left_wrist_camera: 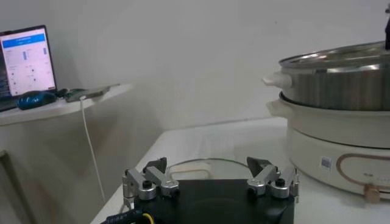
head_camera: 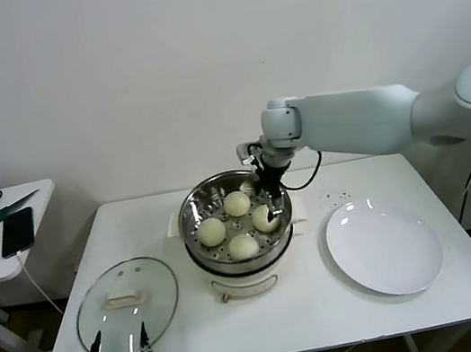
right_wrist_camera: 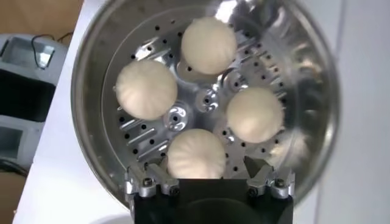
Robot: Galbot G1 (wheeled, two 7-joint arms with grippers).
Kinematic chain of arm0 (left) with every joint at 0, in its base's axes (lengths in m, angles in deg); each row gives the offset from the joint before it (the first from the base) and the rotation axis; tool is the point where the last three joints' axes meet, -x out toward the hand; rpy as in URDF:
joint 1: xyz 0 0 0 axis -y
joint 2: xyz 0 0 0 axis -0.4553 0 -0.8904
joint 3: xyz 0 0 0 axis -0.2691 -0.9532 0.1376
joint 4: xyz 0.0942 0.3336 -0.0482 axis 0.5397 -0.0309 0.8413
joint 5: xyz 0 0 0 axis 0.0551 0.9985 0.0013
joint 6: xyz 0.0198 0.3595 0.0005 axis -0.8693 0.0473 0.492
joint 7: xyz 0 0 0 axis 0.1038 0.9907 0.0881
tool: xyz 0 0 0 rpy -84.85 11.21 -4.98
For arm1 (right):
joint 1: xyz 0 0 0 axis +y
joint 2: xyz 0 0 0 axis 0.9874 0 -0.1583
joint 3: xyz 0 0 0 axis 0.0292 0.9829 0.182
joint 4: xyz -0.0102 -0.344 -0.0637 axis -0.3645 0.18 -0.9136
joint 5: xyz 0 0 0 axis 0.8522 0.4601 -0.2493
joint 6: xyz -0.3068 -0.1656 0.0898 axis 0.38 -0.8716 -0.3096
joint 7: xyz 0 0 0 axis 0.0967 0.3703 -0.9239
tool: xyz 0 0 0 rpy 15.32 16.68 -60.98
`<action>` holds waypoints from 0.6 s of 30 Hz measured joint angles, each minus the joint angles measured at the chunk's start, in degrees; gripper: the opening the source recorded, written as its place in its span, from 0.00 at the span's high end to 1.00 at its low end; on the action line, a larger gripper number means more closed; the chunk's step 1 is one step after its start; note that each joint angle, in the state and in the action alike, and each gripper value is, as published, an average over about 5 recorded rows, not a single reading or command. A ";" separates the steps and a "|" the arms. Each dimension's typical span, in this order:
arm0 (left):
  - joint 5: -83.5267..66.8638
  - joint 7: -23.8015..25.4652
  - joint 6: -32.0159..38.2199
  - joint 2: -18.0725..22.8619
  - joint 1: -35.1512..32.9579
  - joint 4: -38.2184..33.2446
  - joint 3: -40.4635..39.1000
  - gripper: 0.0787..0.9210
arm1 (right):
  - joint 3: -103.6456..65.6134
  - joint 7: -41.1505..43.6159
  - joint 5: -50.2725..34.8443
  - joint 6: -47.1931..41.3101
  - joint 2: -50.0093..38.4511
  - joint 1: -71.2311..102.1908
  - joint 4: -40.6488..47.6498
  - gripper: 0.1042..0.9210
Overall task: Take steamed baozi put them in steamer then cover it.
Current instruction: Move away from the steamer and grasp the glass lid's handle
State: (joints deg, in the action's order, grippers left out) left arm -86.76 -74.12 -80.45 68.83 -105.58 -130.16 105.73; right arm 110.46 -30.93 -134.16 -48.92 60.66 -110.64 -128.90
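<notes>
steamer (head_camera: 238, 230): parked at the centre of the head view on the white table (head_camera: 314, 308), lid off
baozi (head_camera: 236, 203): all 4 are sat on the perforated tray inside, spread in a ring
right gripper (head_camera: 271, 209): hung over the right-hand bun, fingers spread, nothing gripped
cover (head_camera: 127, 304): laid flat at lower left, well apart from the steamer
left gripper (head_camera: 117, 350): parked just at the cover's near edge, fingers spread, empty
white plate (head_camera: 384, 246): seen at lower right, bare
</notes>
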 measured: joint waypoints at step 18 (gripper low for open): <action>2.17 0.00 -0.16 1.75 1.61 -0.95 0.97 0.12 | -13.28 -22.61 -6.99 19.99 -19.10 9.40 -8.39 0.12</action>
State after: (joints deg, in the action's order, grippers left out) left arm -84.60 -74.12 -80.61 70.58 -103.97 -131.11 106.70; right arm 97.19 -53.54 -141.16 -28.93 41.57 -101.24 -137.29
